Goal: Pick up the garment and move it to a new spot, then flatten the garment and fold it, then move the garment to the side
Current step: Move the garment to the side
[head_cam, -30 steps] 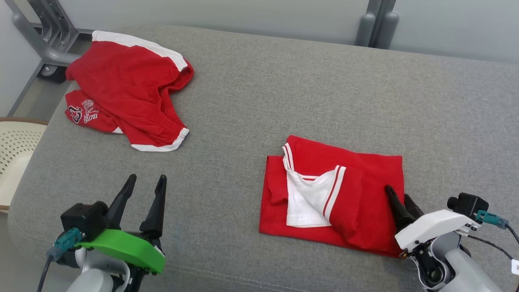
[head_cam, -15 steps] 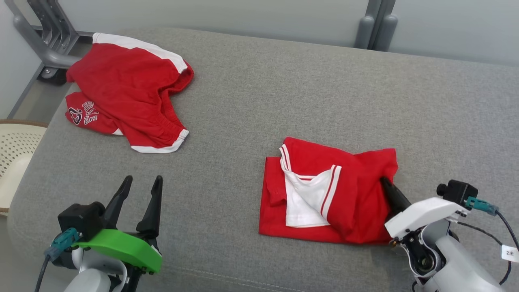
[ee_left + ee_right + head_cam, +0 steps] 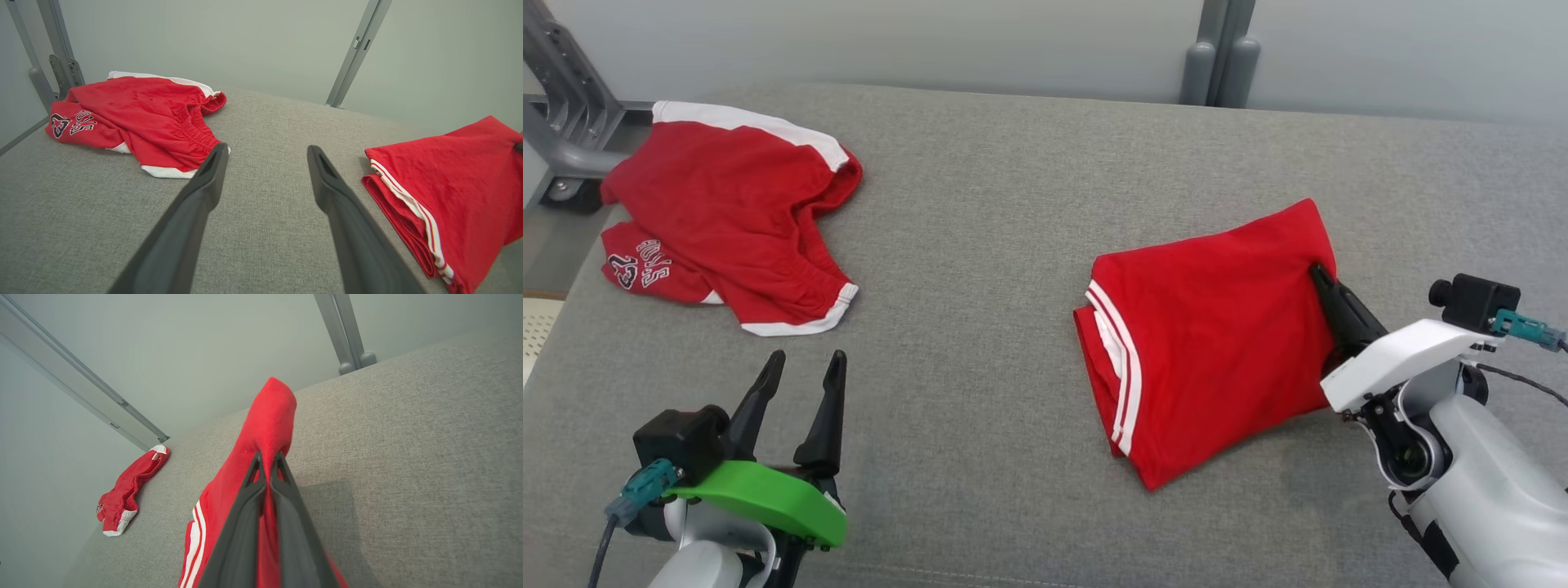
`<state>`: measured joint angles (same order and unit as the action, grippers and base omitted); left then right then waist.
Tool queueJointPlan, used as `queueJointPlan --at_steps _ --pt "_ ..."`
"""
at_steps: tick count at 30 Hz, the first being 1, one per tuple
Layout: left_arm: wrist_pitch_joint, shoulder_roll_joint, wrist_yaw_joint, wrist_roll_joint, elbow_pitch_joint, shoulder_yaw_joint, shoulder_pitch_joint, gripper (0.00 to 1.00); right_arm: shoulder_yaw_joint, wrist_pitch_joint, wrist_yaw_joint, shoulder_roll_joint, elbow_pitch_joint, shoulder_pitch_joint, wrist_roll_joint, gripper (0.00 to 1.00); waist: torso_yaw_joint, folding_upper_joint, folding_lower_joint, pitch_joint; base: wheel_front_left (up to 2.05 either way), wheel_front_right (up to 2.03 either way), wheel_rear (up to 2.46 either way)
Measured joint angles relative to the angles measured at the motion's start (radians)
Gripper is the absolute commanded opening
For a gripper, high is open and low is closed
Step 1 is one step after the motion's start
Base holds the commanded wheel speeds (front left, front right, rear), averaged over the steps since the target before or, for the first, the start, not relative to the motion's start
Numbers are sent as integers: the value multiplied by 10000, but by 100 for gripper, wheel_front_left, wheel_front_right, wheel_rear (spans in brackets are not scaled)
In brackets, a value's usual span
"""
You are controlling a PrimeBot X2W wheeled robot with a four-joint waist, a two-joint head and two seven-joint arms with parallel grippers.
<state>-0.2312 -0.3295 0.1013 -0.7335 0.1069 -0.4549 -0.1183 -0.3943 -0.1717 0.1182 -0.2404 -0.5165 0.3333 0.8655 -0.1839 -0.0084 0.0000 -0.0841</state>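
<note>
The garment is a folded red piece with white stripes along its left edge, lying right of centre on the grey cushion. My right gripper is shut on the garment's right edge and holds that edge raised. In the right wrist view, red cloth is pinched between the closed fingers of the right gripper and rises above their tips. My left gripper stands open at the lower left, holding nothing. In the left wrist view, the left gripper points at bare cushion, with the garment off to its right.
A second red garment, shorts with white trim, lies crumpled at the cushion's far left. A grey metal frame stands behind it, and twin grey posts rise at the back wall.
My right gripper shut on the garment's right edge and drew it up and away from me; the white inner panel is now covered. The camera shifted. The left gripper stayed open.
</note>
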Motion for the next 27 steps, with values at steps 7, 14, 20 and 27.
queueJointPlan --at_steps 7,14,20,27 --pt "0 -50 0 2 -297 6 5 100 198 274 8 -550 121 355 -35 0 637 0 0 -92 0 0 0" --pt "17 -299 0 54 -853 2 -1 100 604 502 44 -1469 265 848 -50 0 1229 0 0 -541 0 0 0" --pt "25 -539 -247 282 -1593 -48 -241 100 951 650 17 -2343 370 1411 -245 0 1599 0 0 -1225 0 0 0" --pt "13 -688 -773 713 -2589 -339 -1104 100 1306 849 -151 -3001 362 2064 -349 0 1947 0 0 -2143 0 0 0"
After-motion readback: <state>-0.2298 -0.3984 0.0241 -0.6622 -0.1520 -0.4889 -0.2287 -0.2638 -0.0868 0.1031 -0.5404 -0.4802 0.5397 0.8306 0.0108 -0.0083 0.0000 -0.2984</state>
